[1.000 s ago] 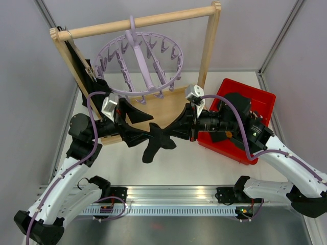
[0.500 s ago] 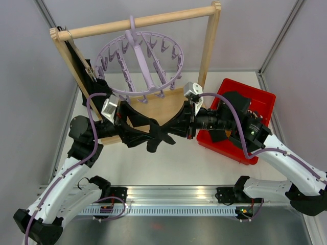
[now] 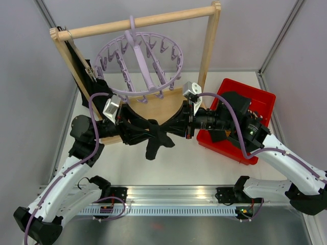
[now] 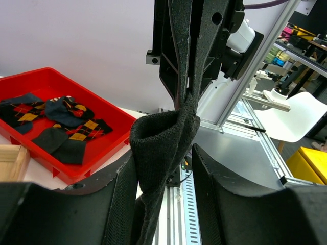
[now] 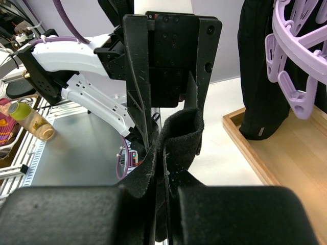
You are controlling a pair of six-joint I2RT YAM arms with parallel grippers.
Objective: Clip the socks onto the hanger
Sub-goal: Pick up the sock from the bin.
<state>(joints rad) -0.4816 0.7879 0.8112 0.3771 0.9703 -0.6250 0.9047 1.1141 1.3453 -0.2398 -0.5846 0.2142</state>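
A plain black sock [image 3: 155, 139] hangs in mid-air between the two grippers, in front of the wooden base. My right gripper [image 3: 176, 127] is shut on its upper edge, the fabric pinched flat between the jaws [image 5: 164, 159]. My left gripper [image 4: 163, 166] stands open around the same sock [image 4: 162, 138]. The cloth lies against one finger [image 4: 125, 194], with a gap to the other. The lilac hanger [image 3: 140, 64] hangs from the wooden rail behind and above; its clips [image 5: 299, 66] show in the right wrist view. More socks [image 4: 66, 115], some argyle, lie in the red tray.
The red tray [image 3: 265, 99] sits at the right under the right arm. A wooden frame with a rail [image 3: 138, 21] and base board [image 3: 163, 109] stands at the back. Black fabric [image 5: 260, 76] hangs by the hanger's left side.
The left gripper's jaws have narrowed around the black sock. The sock's tail was drawn up, then dropped a little. The right gripper has kept its grip and barely moved.
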